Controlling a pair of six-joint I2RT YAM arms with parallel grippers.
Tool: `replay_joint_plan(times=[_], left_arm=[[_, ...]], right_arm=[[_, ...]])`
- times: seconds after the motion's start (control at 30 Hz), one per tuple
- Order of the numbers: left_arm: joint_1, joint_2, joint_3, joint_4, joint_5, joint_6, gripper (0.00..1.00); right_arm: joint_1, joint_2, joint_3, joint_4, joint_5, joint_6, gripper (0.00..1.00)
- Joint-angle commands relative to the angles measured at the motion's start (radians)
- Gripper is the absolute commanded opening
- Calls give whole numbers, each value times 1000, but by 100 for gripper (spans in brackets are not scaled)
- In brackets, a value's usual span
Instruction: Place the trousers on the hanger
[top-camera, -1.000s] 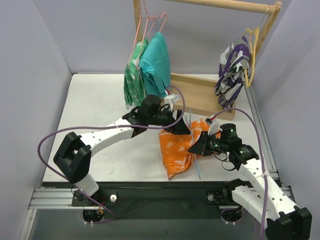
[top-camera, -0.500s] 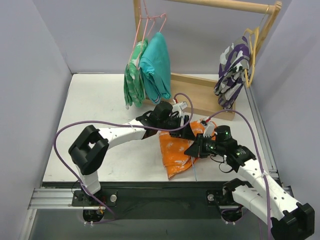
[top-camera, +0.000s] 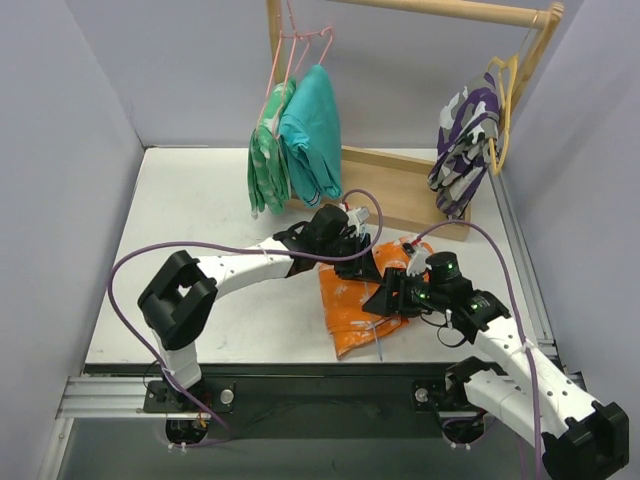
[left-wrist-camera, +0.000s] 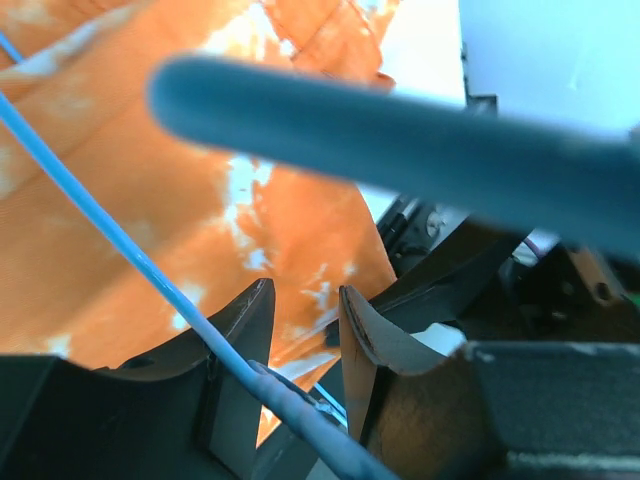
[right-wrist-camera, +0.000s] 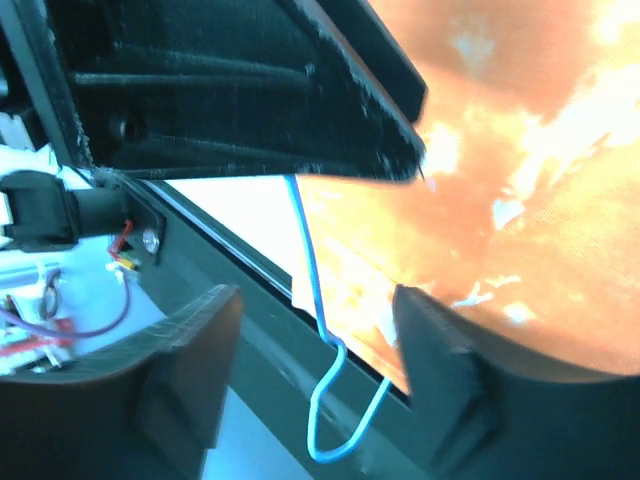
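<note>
The orange trousers (top-camera: 352, 300) lie crumpled on the table, right of centre. The light-blue hanger (top-camera: 380, 346) lies across them, its hook toward the front edge. My left gripper (top-camera: 372, 264) is low over the trousers' far side. In the left wrist view the hanger's wire (left-wrist-camera: 120, 245) runs between the jaws of my left gripper (left-wrist-camera: 303, 300), which stand partly apart, over the trousers (left-wrist-camera: 150, 150). My right gripper (top-camera: 386, 300) is open just to the right. In the right wrist view the hanger's hook (right-wrist-camera: 322, 400) hangs free between the fingers of my right gripper (right-wrist-camera: 315, 310), beside the trousers (right-wrist-camera: 520, 180).
A wooden rack (top-camera: 400, 190) stands at the back. A teal garment (top-camera: 310, 130) on pink hangers and a purple-and-white garment (top-camera: 462, 140) on a yellow hanger hang from it. The table's front edge (top-camera: 300, 362) is close under the hook. Both arms crowd together over the trousers.
My right gripper has opened and let go of the hanger. My left gripper moved down over the trousers, and its jaws have narrowed around the hanger's wire.
</note>
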Motion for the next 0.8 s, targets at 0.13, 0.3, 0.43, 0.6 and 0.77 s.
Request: replay_joint_plan(times=[0.13,0.3,0.43,0.6,0.77], left_arm=[[12,-110,-64,-64,-142,14,0],[12,-136,-84,-65,-162,21,0],[10,-147,-89,-64,-167,26,0],[12,-155,-100,-62,-173,28,0],[10,-161,-110,-58,-176,25,0]], right_arm=[[-107,-39,187,-215,120,-33,90],[-219,22,270,-342,162,-83,95],[-221,110,267,-376,136,-93,95],[-219,134,184,-387,117,-58,93],[-213,133,115,-375,96,-39,93]])
